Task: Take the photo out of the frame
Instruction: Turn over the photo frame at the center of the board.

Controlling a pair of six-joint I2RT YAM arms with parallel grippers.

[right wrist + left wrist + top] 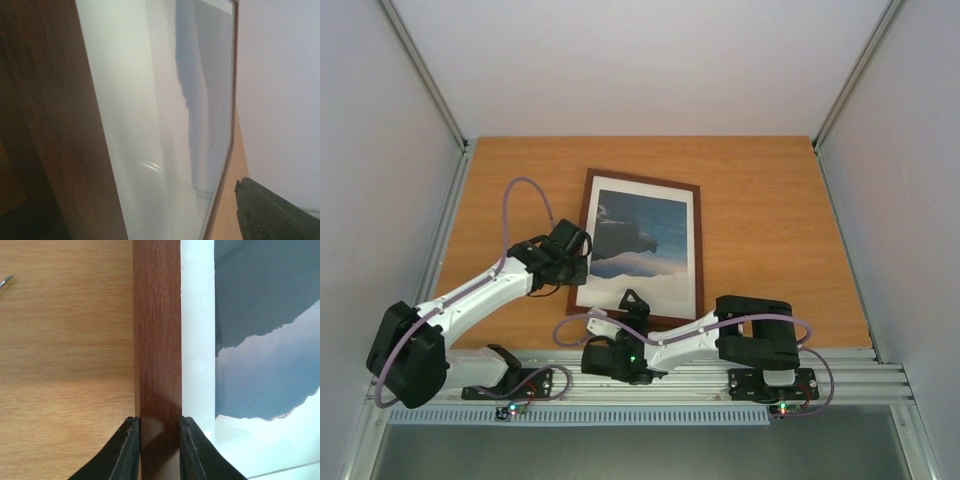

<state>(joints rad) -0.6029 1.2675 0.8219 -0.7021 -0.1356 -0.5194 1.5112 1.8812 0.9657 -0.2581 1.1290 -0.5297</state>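
The frame [645, 179], thin and reddish-brown, lies flat in the middle of the wooden table. The photo [645, 240] sits inside it, a blue-and-white mountain scene with a pale border. My left gripper [570, 256] stands over the frame's left rail. In the left wrist view its fingertips [131, 440] press both sides of that rail [157, 330], beside the white border [197, 330] and the photo [265, 340]. My right gripper [633, 302] is at the frame's near edge. Its jaws stand wide around the frame [45, 100] and photo [200, 75]. One finger [270, 212] is apart from the frame's edge.
The orange wooden table [770, 220] is bounded by white walls on three sides and by aluminium rails [720, 385] along the near edge, where both arm bases sit. A small metal tip [5, 281] lies on the table left of the frame.
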